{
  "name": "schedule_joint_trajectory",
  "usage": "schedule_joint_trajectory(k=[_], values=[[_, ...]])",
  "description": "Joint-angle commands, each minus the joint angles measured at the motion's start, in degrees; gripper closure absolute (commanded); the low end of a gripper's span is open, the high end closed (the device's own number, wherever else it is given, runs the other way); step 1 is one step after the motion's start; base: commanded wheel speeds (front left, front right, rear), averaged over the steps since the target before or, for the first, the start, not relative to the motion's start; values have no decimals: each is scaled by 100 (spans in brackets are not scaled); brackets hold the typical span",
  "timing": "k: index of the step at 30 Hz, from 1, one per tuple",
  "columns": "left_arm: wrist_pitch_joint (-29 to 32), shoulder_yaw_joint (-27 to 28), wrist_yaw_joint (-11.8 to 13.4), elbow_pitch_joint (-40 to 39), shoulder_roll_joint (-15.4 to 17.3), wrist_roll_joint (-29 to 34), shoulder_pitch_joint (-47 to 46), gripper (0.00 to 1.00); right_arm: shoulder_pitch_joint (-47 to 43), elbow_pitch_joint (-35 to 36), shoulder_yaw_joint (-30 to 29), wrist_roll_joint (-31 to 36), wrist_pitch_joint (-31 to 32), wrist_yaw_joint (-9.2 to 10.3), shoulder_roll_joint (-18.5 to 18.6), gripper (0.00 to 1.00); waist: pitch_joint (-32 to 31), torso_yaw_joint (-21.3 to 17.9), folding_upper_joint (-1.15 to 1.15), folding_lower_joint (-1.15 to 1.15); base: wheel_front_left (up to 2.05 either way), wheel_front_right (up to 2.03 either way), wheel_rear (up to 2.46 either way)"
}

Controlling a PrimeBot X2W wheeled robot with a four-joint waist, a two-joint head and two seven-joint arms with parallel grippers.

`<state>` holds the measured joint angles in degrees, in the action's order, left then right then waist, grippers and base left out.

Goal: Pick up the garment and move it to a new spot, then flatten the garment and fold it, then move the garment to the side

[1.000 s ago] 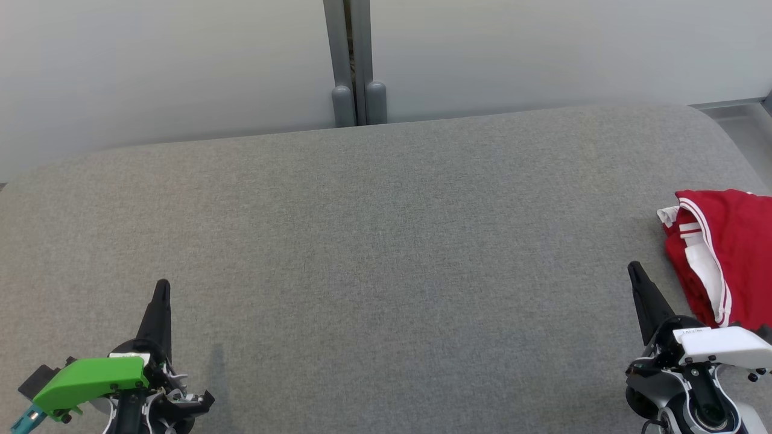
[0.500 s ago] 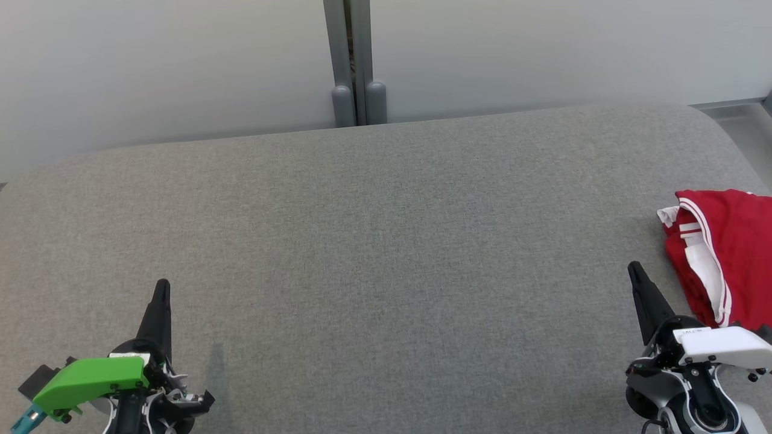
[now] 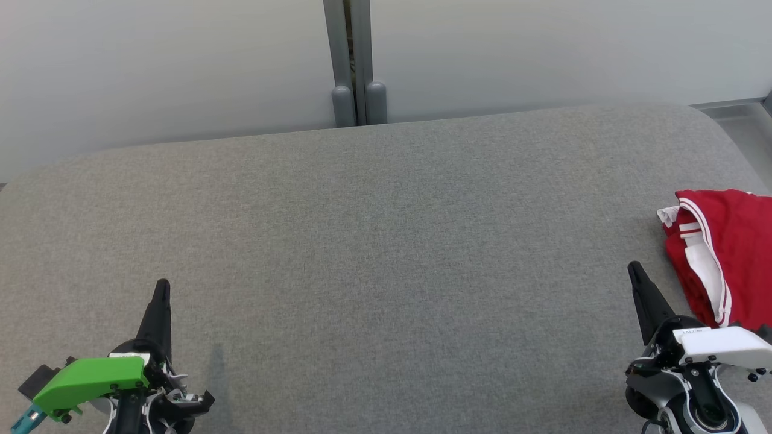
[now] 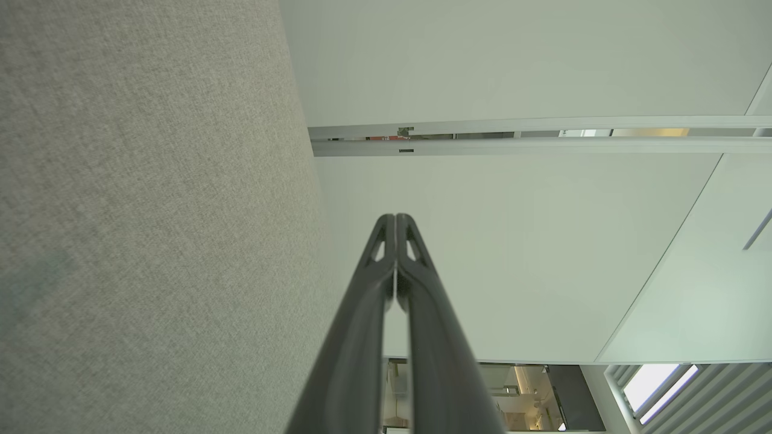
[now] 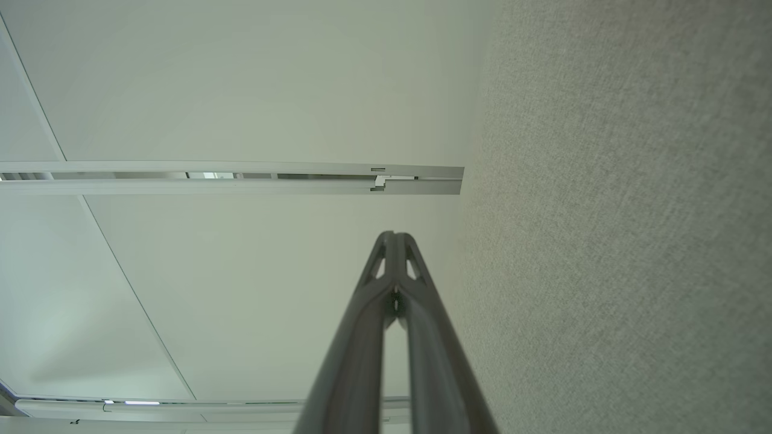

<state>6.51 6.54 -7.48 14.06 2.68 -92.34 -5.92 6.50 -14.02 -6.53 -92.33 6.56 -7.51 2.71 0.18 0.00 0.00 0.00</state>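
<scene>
Move-aside step, judged done. Red garment [image 3: 733, 241] lay folded at 3 o'clock on the grey desk [image 3: 386, 241]. Left gripper [image 3: 161, 288] and right gripper [image 3: 634, 269] had jaws shut and empty. Nothing is left to do.

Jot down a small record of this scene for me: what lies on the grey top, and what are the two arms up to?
surface: grey cloth-covered top, pale wall behind
garment: red with white stripes, folded at the top's right edge, partly cut off by the picture
left fingers: shut, holding nothing, at lower left, far from the garment
right fingers: shut, holding nothing, just beside the garment, tips not on it
task stage: garment already folded and set aside
</scene>
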Motion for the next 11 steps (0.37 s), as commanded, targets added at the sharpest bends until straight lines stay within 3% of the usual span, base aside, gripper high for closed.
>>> schedule_joint_trajectory(k=[1, 11], values=[[22, 10, -17, -9, 38, -18, -61, 100, -60, 18, -10, -18, 15, 4, 32, 100, 0, 0, 0, 0, 0, 0, 0], [22, 10, -17, -9, 38, -18, -61, 100, -60, 18, -10, -18, 14, 4, 32, 100, 0, 0, 0, 0, 0, 0, 0]])
